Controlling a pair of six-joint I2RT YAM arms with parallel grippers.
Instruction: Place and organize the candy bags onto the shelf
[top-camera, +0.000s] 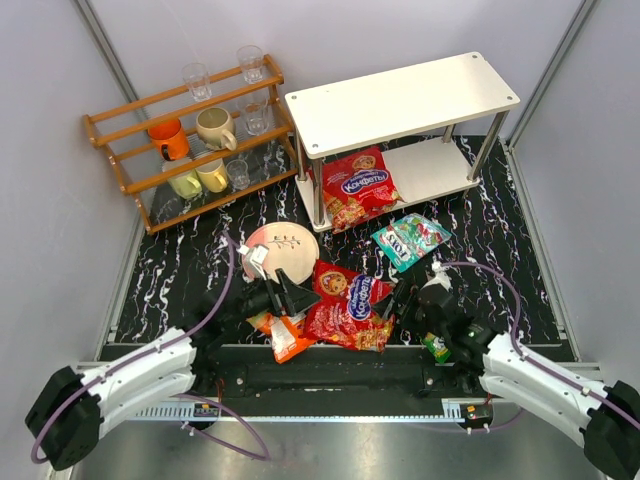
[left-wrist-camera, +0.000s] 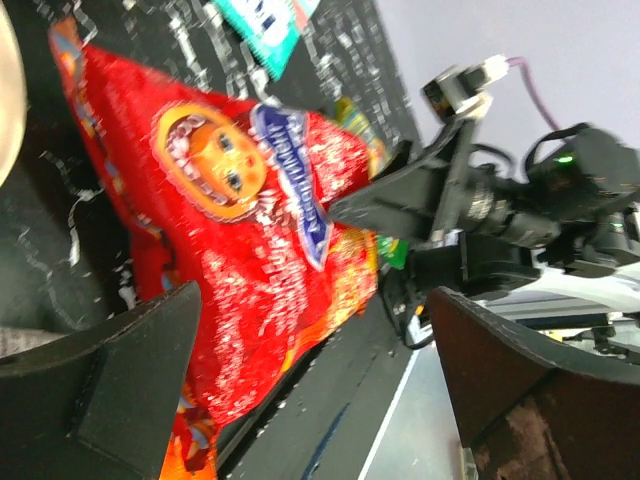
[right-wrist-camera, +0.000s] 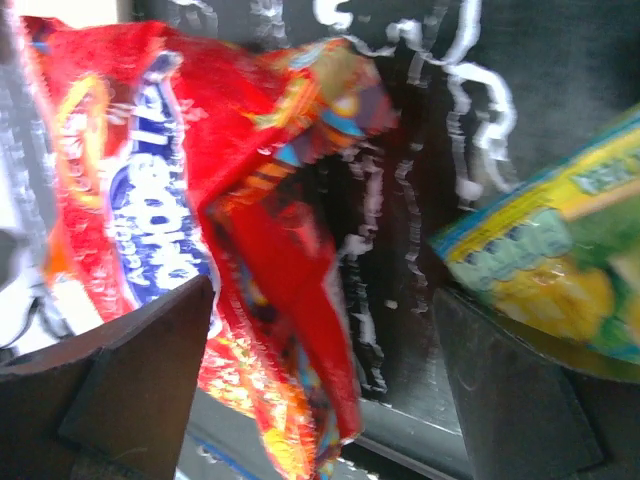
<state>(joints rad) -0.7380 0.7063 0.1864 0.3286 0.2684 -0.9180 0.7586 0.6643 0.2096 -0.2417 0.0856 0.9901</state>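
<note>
One large red candy bag (top-camera: 348, 305) lies crumpled at the table's front, and a small orange bag (top-camera: 285, 338) sits by its left corner. My left gripper (top-camera: 298, 298) is open over its left part, the bag (left-wrist-camera: 240, 220) lying under the wide jaws (left-wrist-camera: 320, 380). My right gripper (top-camera: 400, 300) is open too, and the bag's raised corner (right-wrist-camera: 290, 300) hangs loose between its fingers (right-wrist-camera: 325, 370). The yellow-green bag (right-wrist-camera: 560, 260) lies just right of that gripper. A teal bag (top-camera: 410, 240) rests mid-table. The other red bag (top-camera: 358, 187) leans out of the lower tier of the white shelf (top-camera: 400, 100).
A wooden rack (top-camera: 190, 140) with cups and glasses stands at the back left. A pale plate (top-camera: 283, 250) lies just behind my left gripper. Grey walls close in both sides, and the table's metal front edge runs right below the bags.
</note>
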